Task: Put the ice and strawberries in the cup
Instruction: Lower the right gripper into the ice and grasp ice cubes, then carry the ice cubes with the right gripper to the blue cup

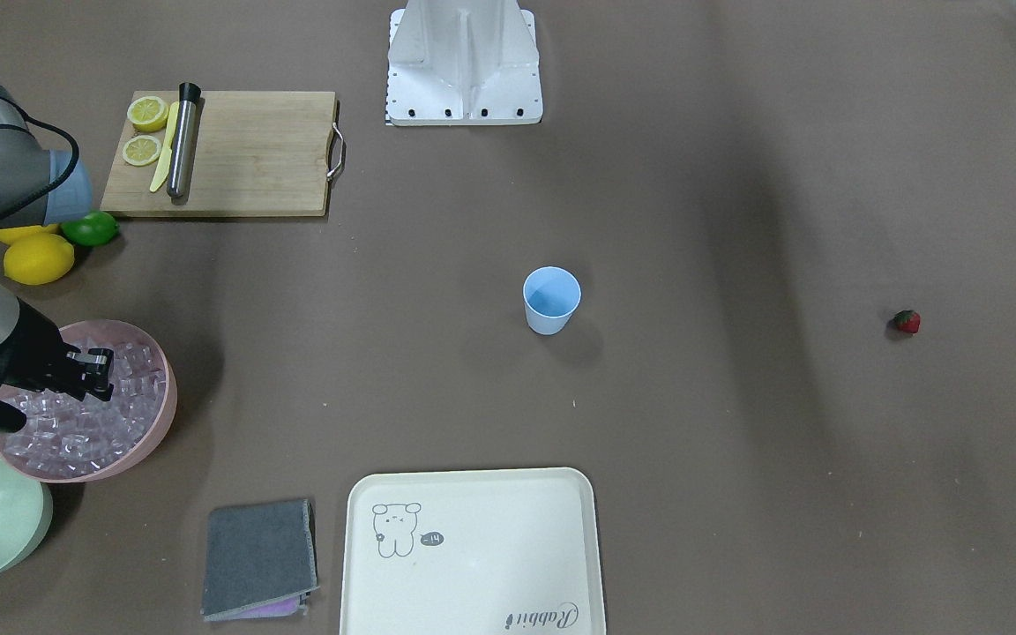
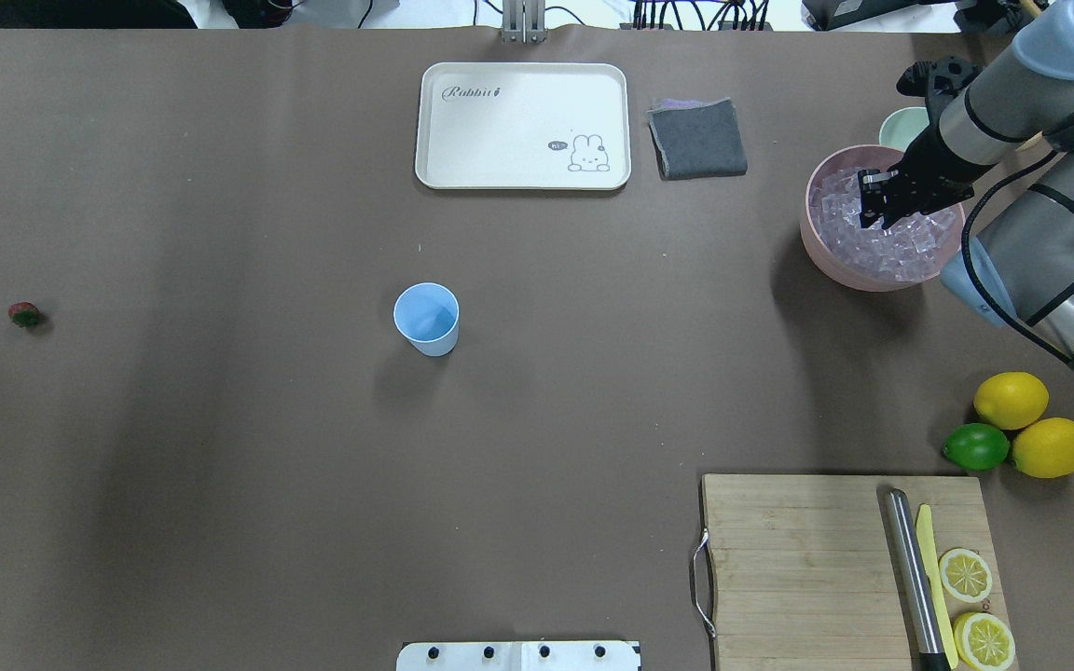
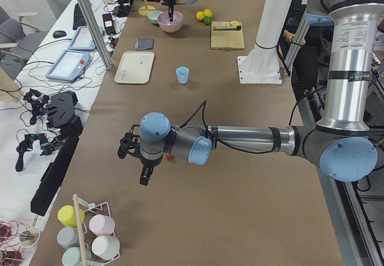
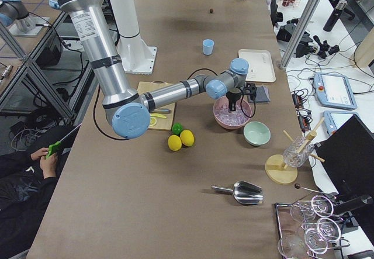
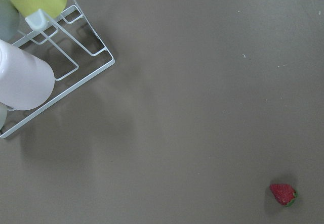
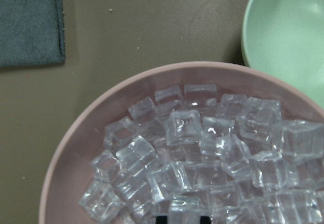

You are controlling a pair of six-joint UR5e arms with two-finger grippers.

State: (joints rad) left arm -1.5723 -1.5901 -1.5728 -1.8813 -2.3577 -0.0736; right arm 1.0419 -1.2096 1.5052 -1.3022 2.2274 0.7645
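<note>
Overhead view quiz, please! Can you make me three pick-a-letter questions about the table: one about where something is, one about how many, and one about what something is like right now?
1. Where is the ice?
A. in the pink bowl
B. in a bucket
C. in a glass jar

2. How many whole yellow lemons sit by the green lime?
A. one
B. two
C. five

3. How is the blue cup right now?
A. tipped on its side
B. upright and full of ice
C. upright and empty

Answers:
1 A: the clear cubes are piled inside the pink bowl.
2 B: two whole lemons lie next to the lime.
3 C: it stands open end up, and only its blue bottom shows inside.
</note>
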